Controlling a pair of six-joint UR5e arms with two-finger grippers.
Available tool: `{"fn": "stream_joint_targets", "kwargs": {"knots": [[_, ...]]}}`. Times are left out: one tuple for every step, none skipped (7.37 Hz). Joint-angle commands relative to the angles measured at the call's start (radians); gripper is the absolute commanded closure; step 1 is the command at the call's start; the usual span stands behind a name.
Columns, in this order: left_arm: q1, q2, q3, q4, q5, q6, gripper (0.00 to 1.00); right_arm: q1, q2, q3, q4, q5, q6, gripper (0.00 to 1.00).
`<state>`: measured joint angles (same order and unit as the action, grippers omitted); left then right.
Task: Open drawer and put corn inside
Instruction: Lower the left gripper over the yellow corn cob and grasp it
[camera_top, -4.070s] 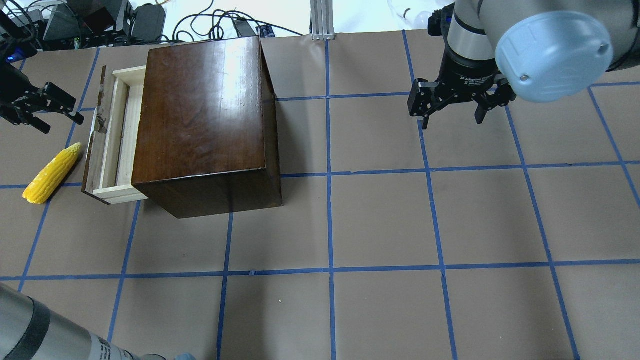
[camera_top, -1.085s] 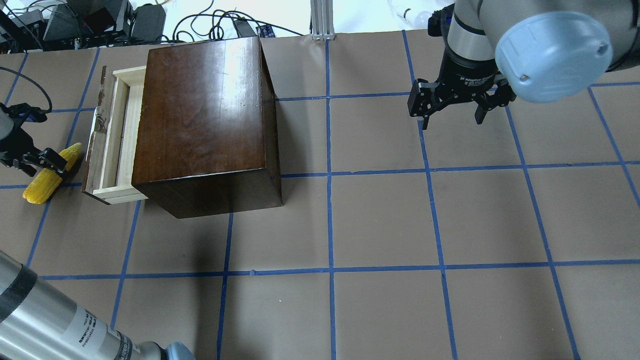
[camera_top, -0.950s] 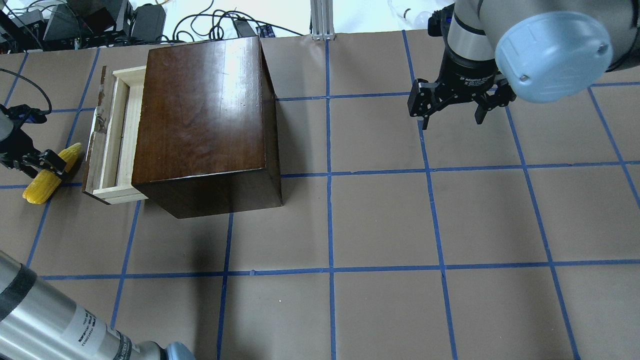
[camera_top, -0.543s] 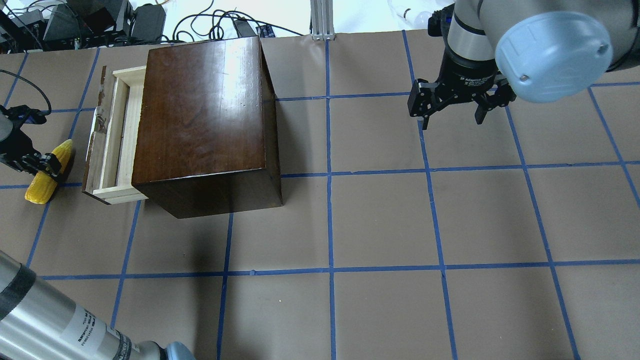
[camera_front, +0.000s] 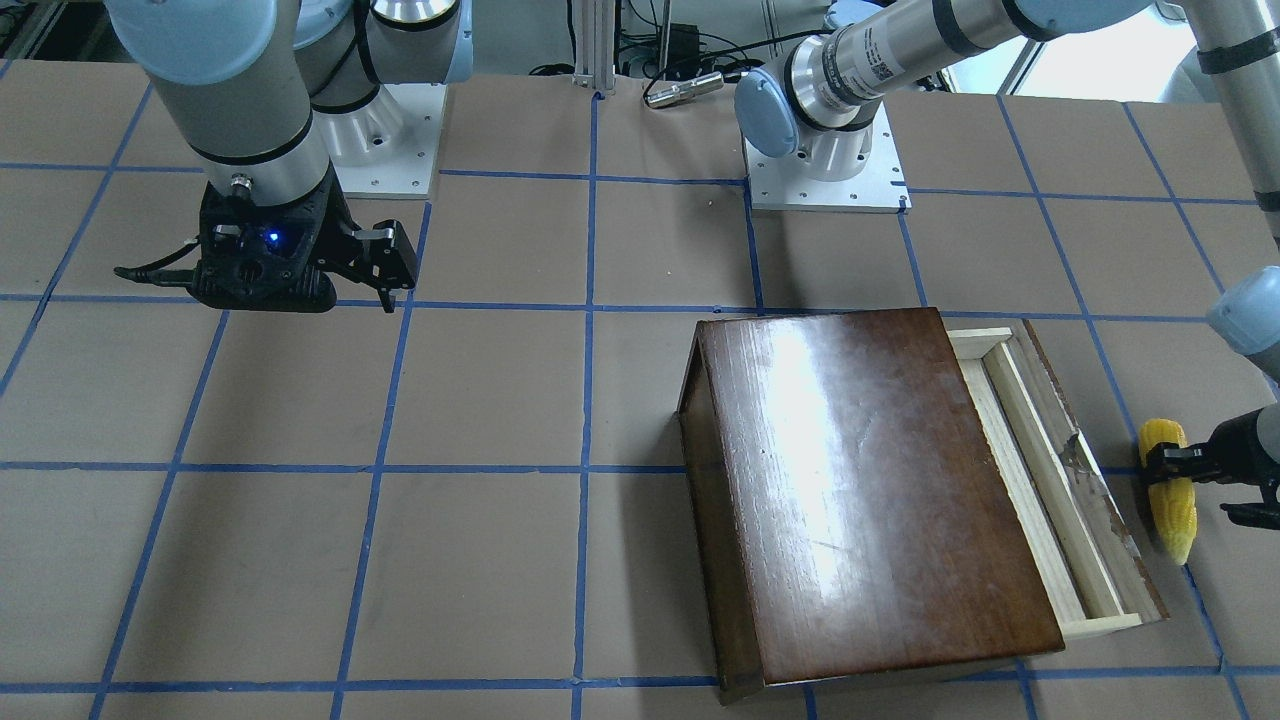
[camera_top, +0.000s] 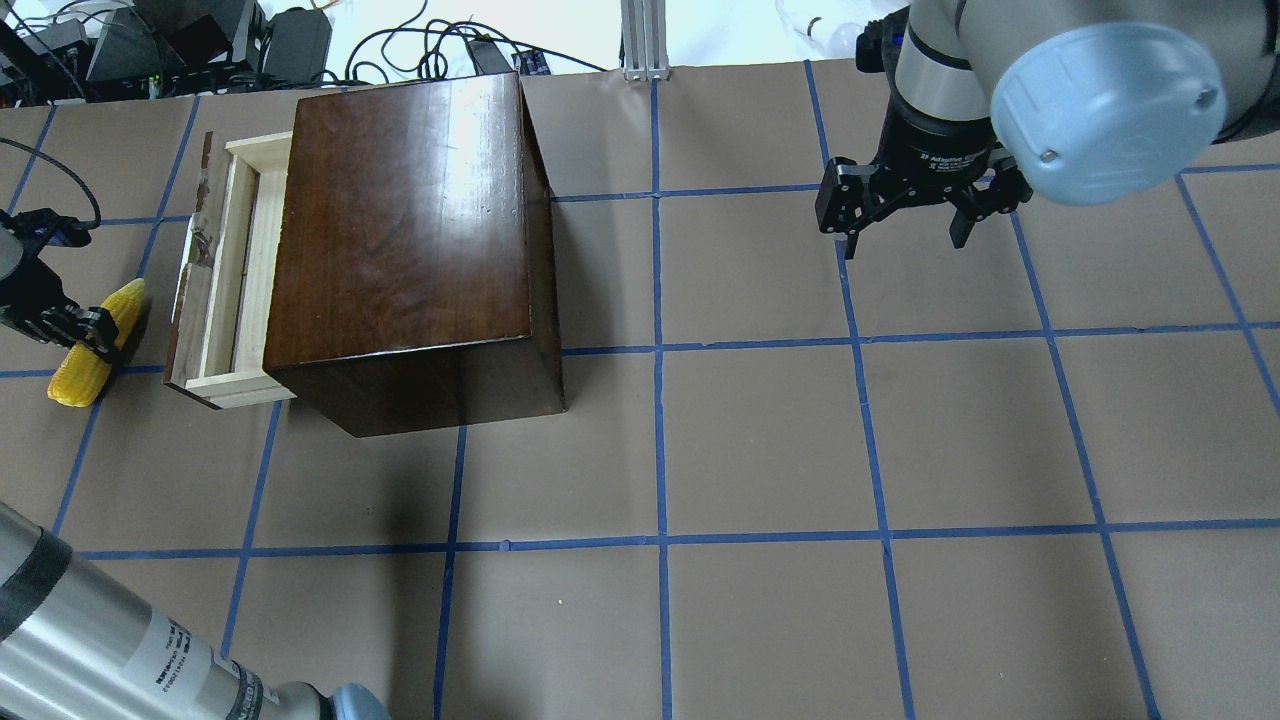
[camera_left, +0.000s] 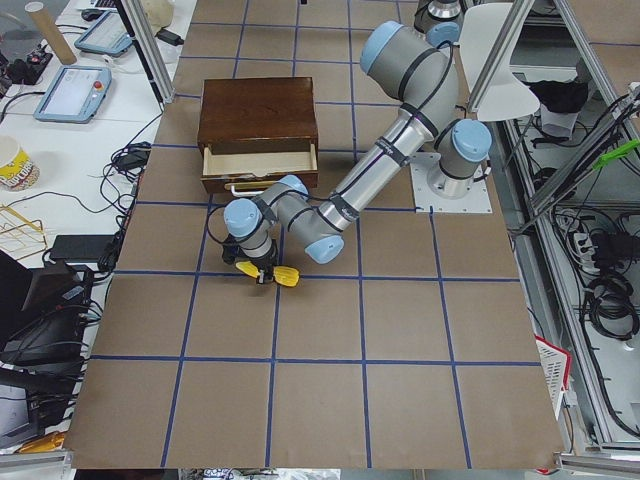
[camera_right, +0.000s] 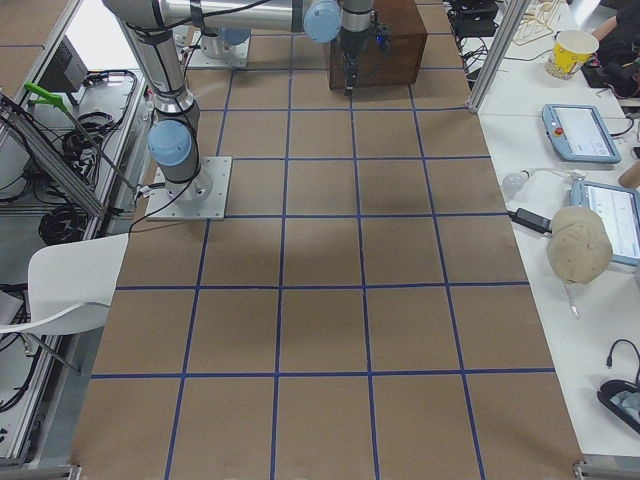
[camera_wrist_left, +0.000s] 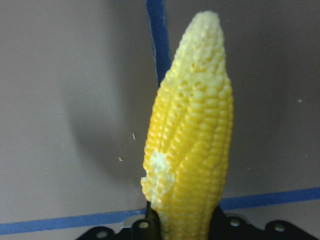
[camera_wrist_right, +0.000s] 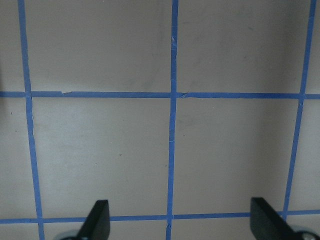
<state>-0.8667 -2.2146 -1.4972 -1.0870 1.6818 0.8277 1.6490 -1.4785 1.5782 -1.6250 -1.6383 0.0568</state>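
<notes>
Beside the drawer (camera_top: 188, 300), just off its scuffed front, the left gripper (camera_top: 86, 330) is clamped across the middle of the corn (camera_top: 74, 376). The cob is on the table (camera_top: 760, 440) or barely above it; I cannot tell which. Only part of the drawer is out of the box (camera_top: 400, 240), leaving a narrow slot. Best to lift above the front panel, line the cob up along the slot, lower it well in, then let go. The right gripper (camera_top: 905, 238) hangs spread wide, well apart.

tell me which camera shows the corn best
The left wrist-mounted view: the corn fills the frame, kernels and pale tip clear. Overhead and front-facing show it small, crossed by the left gripper; exterior left tiny; exterior right none.
</notes>
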Motion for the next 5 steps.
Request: {"fn": "stream_joint_targets", "kwargs": {"knots": [[0.000, 0.007, 0.000, -0.001, -0.001, 0.001, 1.00, 0.000, 0.000, 0.000, 0.001, 0.000, 0.000, 0.00], [0.000, 0.019, 0.005, -0.004, -0.001, -0.001, 1.00, 0.000, 0.000, 0.000, 0.001, 0.000, 0.000, 0.00], [0.000, 0.030, 0.012, -0.014, -0.002, 0.008, 1.00, 0.000, 0.000, 0.000, 0.001, 0.000, 0.000, 0.00], [-0.003, 0.047, 0.017, -0.019, -0.004, 0.010, 1.00, 0.000, 0.001, 0.000, -0.001, 0.000, 0.000, 0.00], [-0.005, 0.077, 0.017, -0.022, -0.008, 0.017, 1.00, 0.000, 0.000, 0.000, 0.001, 0.000, 0.000, 0.00]]}}
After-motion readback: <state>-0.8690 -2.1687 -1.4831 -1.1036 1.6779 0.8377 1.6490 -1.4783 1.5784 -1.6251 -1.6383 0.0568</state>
